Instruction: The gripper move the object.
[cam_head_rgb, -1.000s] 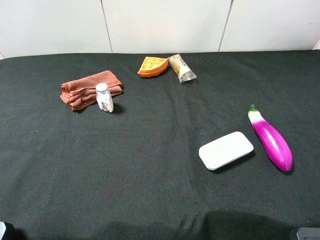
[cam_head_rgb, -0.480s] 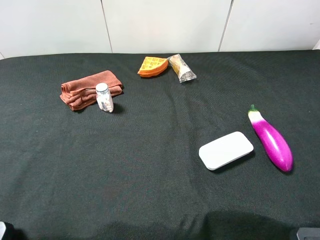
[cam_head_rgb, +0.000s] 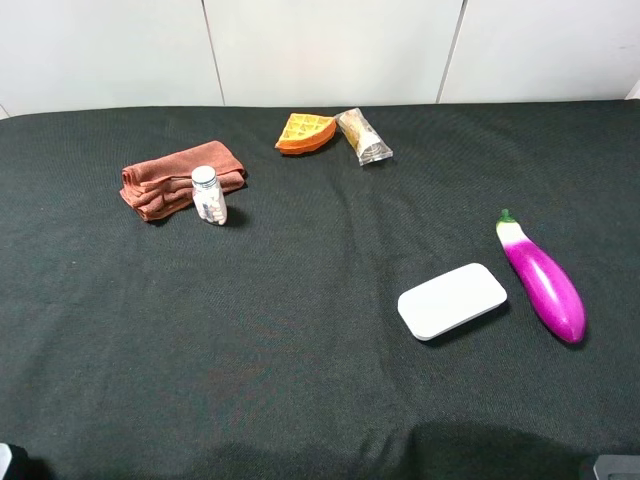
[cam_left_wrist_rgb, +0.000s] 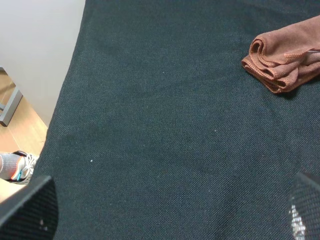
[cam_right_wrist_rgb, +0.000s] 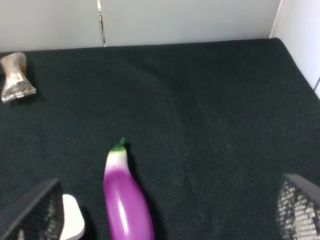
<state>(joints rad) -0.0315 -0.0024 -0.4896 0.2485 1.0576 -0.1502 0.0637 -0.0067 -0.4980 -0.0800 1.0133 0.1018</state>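
The magenta-purple eggplant with a white neck and green stem lies on the black cloth at the right, stem pointing away from me. In the right wrist view the eggplant lies between the two wide-apart fingers, closer to one of them. My right gripper is open and empty, short of it and above the cloth; only a corner of it shows at the bottom right edge of the high view. My left gripper is open and empty over bare cloth near the table's front left, far from the eggplant.
A flat white case lies just left of the eggplant. An orange waffle wedge and a wrapped snack are at the back. A brown cloth with a small white bottle is at the left. The table's left edge drops to the floor.
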